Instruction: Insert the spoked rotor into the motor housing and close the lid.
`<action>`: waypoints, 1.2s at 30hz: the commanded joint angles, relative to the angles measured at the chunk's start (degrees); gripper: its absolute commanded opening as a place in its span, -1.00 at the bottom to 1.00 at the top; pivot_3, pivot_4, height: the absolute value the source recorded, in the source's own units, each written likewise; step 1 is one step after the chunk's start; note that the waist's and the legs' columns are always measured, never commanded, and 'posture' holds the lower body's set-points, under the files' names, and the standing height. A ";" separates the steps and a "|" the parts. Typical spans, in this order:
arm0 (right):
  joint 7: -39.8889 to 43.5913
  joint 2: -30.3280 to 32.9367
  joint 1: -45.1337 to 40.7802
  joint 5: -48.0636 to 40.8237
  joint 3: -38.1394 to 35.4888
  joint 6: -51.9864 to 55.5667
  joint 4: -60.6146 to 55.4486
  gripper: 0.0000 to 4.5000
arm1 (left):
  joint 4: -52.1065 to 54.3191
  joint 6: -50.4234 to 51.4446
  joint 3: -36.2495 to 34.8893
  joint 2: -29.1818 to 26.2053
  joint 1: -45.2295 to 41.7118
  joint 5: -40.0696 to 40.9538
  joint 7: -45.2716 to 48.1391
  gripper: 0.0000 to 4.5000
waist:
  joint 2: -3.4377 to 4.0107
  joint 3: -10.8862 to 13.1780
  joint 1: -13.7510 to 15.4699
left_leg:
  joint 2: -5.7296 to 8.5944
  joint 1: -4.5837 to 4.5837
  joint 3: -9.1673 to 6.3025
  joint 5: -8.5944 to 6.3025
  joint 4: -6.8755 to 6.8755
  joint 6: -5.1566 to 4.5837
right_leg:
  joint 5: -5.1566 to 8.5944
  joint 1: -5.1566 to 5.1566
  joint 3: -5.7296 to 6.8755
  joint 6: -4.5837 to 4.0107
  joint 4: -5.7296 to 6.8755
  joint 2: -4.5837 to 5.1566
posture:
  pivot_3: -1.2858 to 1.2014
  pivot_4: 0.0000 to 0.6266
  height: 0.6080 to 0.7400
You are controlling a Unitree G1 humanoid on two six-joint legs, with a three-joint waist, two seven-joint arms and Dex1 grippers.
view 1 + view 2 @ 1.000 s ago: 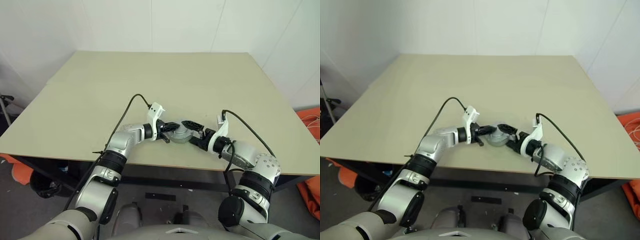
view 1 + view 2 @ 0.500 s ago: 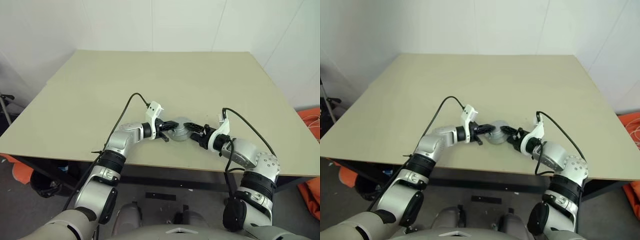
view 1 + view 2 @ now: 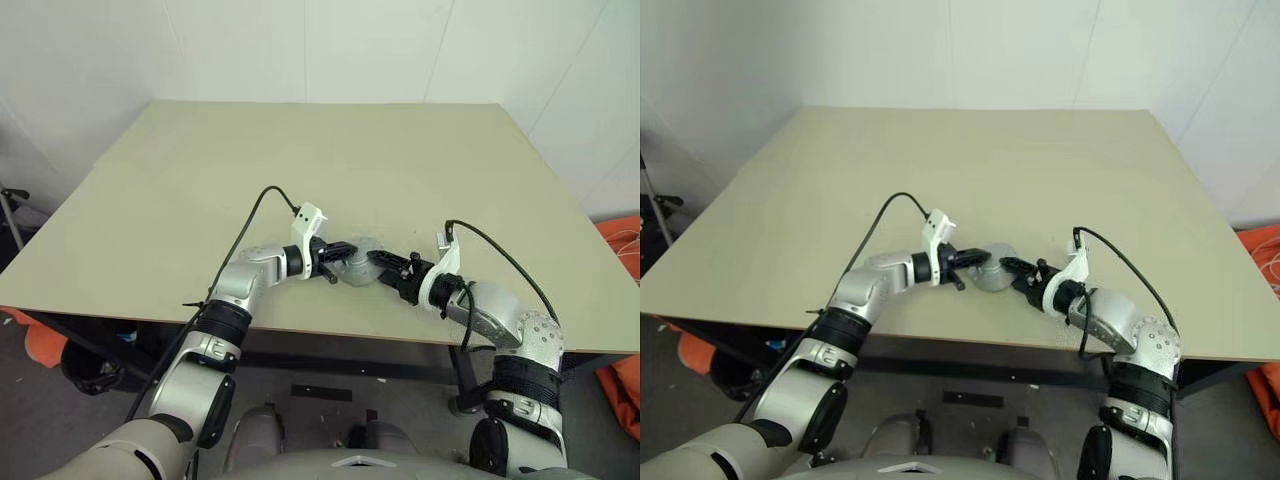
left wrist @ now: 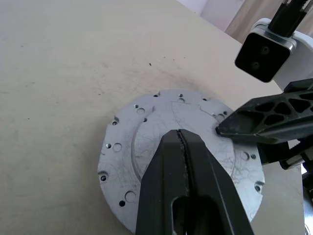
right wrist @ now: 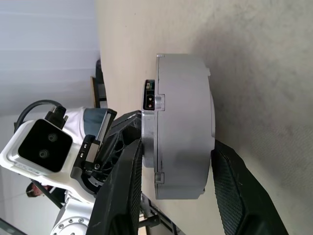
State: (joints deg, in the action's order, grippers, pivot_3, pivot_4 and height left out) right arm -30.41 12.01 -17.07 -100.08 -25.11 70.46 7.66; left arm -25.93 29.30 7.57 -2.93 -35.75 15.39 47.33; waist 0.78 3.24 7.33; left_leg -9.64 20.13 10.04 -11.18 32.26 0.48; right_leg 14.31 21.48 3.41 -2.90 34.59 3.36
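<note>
Currently I see the motor housing (image 5: 183, 125) near the front edge of the table (image 3: 200, 170), between both grippers; the right gripper (image 5: 176, 196) has its jaws clamped across the housing's flat faces, one finger (image 5: 239, 196) on each side; the left gripper (image 4: 183, 147) has its jaws pressed together, tips resting on the housing's flat grey face, opposite the right gripper's fingers.
</note>
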 commanded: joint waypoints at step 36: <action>7.39 9.92 1.03 -8.08 8.88 -12.10 -3.02 -0.14 | 22.69 14.20 -18.25 1.34 9.15 22.88 -8.70 -1.00 | -0.01 0.00 0.02 | -0.09 1.33 -0.23 -0.16 0.85 -0.29 | -0.22 0.81 0.29 -0.08 0.30 0.03 | 0.03 -1.00 1.00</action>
State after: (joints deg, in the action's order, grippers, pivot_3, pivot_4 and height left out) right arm -25.02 21.93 -14.70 -106.12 -15.02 59.20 6.98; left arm -6.82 41.75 -7.67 -1.76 -27.05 33.98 40.09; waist 0.77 3.24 7.35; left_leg -9.73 21.46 9.81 -11.34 33.11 0.19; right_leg 14.09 22.29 3.71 -2.98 34.90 3.39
